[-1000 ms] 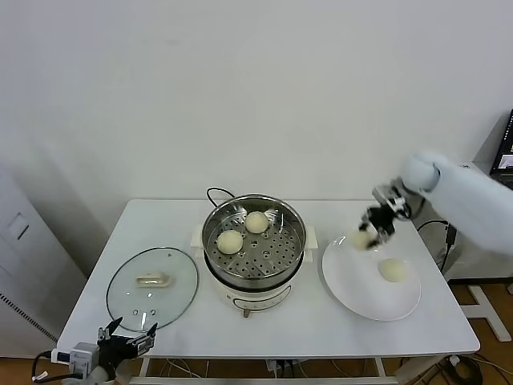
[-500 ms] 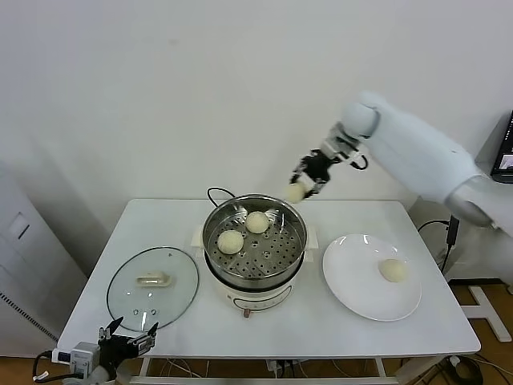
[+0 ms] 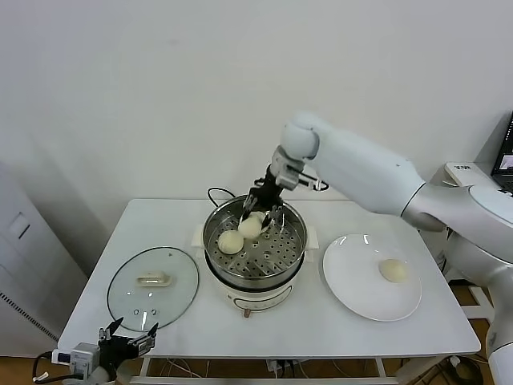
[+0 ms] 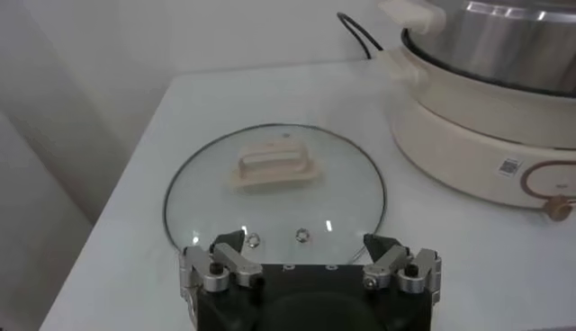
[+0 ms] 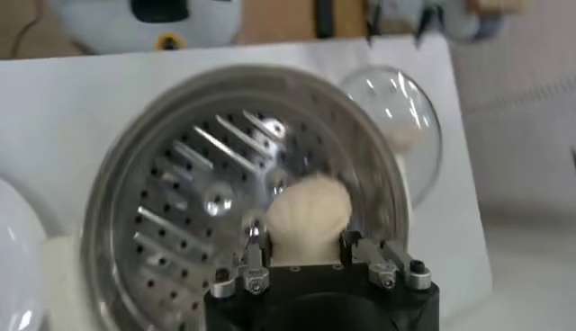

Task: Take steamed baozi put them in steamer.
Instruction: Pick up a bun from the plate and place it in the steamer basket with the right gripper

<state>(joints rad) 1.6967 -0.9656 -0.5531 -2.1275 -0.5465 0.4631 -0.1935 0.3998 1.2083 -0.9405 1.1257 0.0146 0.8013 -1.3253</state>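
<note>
My right gripper [image 3: 261, 210] hangs low over the back of the shiny steamer [image 3: 296, 243] and is shut on a cream-white baozi [image 3: 251, 227]. In the right wrist view the gripper [image 5: 301, 239] clamps this baozi [image 5: 306, 209] above the perforated steamer bottom [image 5: 180, 193]. Another baozi [image 3: 231, 241] lies on the steamer's left side. Any bun behind the held one is hidden. One baozi [image 3: 393, 270] lies on the white plate [image 3: 361, 298]. My left gripper [image 3: 122, 346] is parked, open and empty, at the table's front left edge; it shows as well in the left wrist view [image 4: 310, 261].
The glass lid [image 3: 152, 287] with a cream handle [image 4: 274, 166] lies on the table left of the white pot base [image 3: 256, 297]. A black cord [image 3: 218, 194] runs behind the pot. The wall stands close behind the table.
My right gripper carried a baozi from the plate, leftward and up over the steamer's back rim, and still holds it above the steamer. The left arm has not moved.
</note>
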